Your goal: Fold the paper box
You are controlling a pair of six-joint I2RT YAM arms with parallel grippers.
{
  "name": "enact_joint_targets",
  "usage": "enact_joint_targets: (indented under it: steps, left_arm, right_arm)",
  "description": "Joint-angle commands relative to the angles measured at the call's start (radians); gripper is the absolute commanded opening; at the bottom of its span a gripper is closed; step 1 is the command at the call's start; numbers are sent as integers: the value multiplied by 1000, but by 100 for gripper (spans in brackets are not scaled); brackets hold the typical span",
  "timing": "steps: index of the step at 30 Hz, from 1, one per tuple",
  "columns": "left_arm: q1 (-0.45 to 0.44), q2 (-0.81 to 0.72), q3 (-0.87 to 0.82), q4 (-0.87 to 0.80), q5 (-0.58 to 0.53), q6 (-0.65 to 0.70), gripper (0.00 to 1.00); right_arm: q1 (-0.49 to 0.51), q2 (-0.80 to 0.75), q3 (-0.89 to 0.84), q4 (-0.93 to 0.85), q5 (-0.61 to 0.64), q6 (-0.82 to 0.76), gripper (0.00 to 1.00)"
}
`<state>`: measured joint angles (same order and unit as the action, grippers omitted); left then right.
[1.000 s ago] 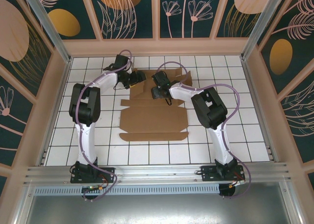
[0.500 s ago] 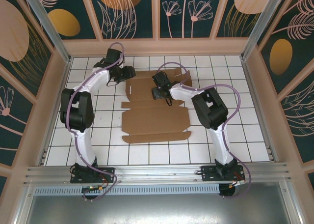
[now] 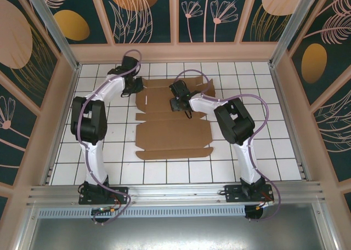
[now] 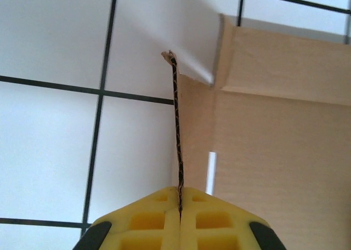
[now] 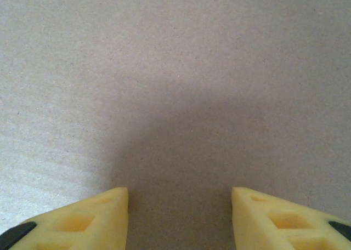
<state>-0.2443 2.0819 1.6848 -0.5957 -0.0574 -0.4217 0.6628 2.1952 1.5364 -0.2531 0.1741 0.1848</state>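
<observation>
Paper box point(image 3: 173, 130): one item, a plain brown cardboard die-cut sheet, matte and faintly fibrous. It lies mostly flat at the middle of the bench point(image 3: 263, 151), whose top is white square tiles with dark grout lines. The outline is irregular, with flaps, tabs and crease lines; a narrow white slot point(image 4: 210, 173) sits near the far left corner. Arms: two, white with black joints, the left arm point(image 3: 90, 124) and the right arm point(image 3: 236, 124), both reaching to the sheet's far portion. Left jaws: yellow moulded pads with square recesses, closed tight on a side flap point(image 4: 176, 129) of the sheet; the flap stands upright and is seen edge-on, its corrugated core visible. Right jaws: the same yellow pads, standing apart with nothing between them, over bare cardboard; whether they touch it cannot be told. Part of the far panel is hidden beneath the right wrist.
</observation>
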Motion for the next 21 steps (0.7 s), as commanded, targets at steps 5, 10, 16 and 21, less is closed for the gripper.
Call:
enact_joint_targets:
  steps: [5,10,16,21]
  left_arm:
    - [-101,143,144,-156,-264,-11,0]
    - [-177,303,291,-251,-314,-93,0]
    - [-212,362,420,-326,-392,-141,9]
    - [-138,164,293,-223,-345,-137,33]
  right_arm:
    - [4,92,-47,-255,-41,-20,49]
    - [5,101,-32,-259,-40,-9,48]
    - [4,106,-13,-271,-36,-2,47]
    - [-1,89,-29,-261,-37,-5,47]
